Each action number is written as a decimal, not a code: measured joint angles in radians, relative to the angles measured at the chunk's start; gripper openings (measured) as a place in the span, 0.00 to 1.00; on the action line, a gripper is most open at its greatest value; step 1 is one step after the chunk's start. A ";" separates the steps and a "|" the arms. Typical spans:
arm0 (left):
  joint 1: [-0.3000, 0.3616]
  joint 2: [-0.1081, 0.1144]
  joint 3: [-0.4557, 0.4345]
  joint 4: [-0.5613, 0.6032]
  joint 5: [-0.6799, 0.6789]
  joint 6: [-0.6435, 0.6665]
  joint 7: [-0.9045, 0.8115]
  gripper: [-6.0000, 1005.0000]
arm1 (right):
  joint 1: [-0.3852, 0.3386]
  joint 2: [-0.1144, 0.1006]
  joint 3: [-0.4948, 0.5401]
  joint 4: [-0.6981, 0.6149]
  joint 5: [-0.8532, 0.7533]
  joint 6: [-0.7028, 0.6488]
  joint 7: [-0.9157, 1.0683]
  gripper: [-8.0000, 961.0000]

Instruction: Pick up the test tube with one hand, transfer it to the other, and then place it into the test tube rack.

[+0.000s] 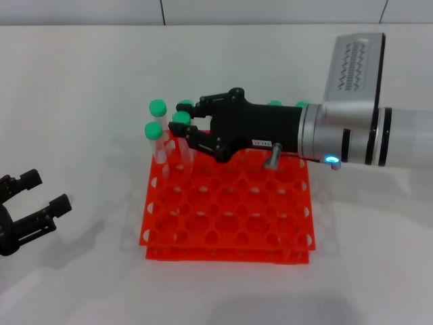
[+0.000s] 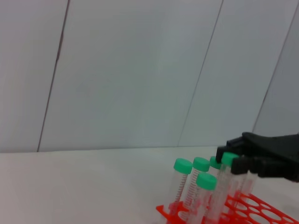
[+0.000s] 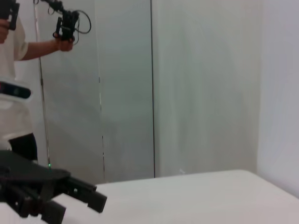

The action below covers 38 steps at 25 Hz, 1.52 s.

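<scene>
Right gripper [image 1: 184, 127] clamps the test tube [image 1: 184, 143] by its cap at the test tube rack [image 1: 226, 210]'s 11 o'clock; light, slick, we judge. Left gripper [image 1: 37, 198] apart.

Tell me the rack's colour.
Bright orange-red; the rack shows best in the head view.

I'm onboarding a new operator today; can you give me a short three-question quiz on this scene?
1. True or false: the right gripper is over the far left part of the test tube rack.
2. Which gripper sits apart from the rack, well above the table: A) left gripper B) right gripper?
3. Fill in: the tube caps are ____.

Key: 1 true; 2 A; 3 green.
</scene>
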 joint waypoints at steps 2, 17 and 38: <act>-0.004 0.000 0.000 -0.002 0.004 0.000 0.000 0.83 | 0.000 0.000 -0.023 -0.004 0.008 0.020 -0.001 0.32; -0.013 0.000 0.000 -0.012 0.019 -0.002 0.002 0.83 | 0.007 0.000 -0.077 -0.019 0.019 0.042 0.006 0.33; -0.020 0.001 -0.037 -0.012 0.034 0.026 0.033 0.83 | -0.083 -0.039 0.033 -0.063 -0.051 -0.206 0.045 0.54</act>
